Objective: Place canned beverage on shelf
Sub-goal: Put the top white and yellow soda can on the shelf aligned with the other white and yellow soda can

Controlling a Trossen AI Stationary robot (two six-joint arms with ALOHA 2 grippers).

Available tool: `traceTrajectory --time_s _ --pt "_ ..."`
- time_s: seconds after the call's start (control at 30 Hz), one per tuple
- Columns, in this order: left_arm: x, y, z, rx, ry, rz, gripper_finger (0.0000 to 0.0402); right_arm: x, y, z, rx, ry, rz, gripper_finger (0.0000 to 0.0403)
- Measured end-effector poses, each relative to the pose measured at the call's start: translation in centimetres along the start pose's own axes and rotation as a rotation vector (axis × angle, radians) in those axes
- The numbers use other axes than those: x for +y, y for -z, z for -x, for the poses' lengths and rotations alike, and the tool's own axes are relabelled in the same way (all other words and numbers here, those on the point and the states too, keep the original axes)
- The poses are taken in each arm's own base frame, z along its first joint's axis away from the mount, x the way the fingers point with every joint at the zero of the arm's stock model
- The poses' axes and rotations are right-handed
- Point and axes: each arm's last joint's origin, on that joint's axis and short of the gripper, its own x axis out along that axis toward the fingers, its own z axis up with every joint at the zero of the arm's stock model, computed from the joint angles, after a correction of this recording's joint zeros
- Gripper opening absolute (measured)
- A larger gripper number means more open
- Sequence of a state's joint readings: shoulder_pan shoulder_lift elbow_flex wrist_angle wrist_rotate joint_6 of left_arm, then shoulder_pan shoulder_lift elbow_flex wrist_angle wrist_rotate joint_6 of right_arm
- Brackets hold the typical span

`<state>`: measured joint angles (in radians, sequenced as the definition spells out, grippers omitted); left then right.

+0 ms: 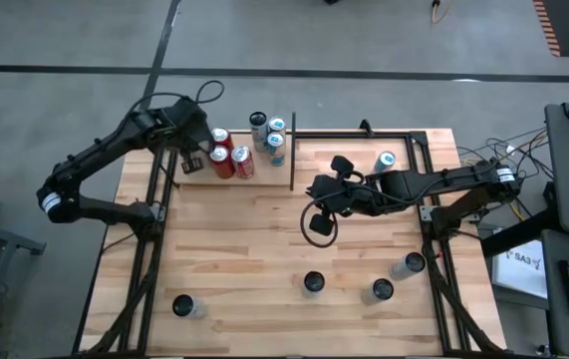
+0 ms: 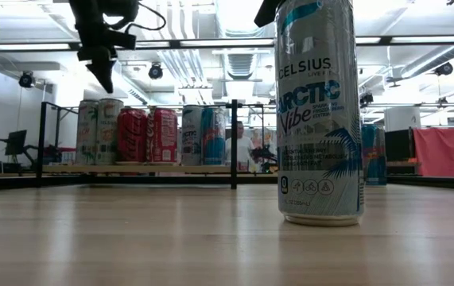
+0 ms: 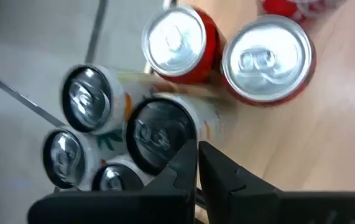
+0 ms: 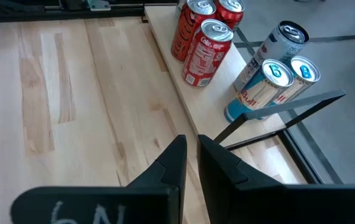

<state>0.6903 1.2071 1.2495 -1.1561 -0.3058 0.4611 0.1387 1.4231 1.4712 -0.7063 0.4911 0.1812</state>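
**Both hands closed and empty, cans grouped on shelf**

Left hand (image 1: 192,160) closed, holding nothing, above the shelf (image 1: 264,178) at the worktop's (image 1: 264,249) far left. Right hand (image 1: 320,221) closed, empty, mid-worktop. Shelf cans: three red (image 1: 229,157), three blue-and-silver (image 1: 267,132) at the far edge; the left arm hides part of the shelf. Five loose cans (image 1: 394,274) on the worktop. Nearest one in low view reads "CELSIUS ARCTIC Vibe" (image 2: 319,111), top cut off.
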Motion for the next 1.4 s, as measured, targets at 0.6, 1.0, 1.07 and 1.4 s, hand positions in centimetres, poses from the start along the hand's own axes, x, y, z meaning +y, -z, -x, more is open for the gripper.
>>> traceTrajectory --time_s 0.6,1.0,1.07,1.4 --pt "0.3 -0.7 -1.7 0.040 0.007 -0.002 0.0000 0.0 0.0 0.0 0.000 0.000 0.010 0.0028" --pt "0.4 -0.8 -1.8 0.030 0.002 -0.009 0.0000 0.0 0.0 0.0 0.000 0.000 0.010 0.0028" --pt "0.4 -0.8 -1.8 0.030 0.001 -0.009 0.0000 0.0 0.0 0.0 0.000 0.000 0.010 0.0028" --pt "0.5 -0.8 -1.7 0.049 -0.039 -0.013 0.0000 0.0 0.0 0.0 0.000 0.000 0.010 0.0028"
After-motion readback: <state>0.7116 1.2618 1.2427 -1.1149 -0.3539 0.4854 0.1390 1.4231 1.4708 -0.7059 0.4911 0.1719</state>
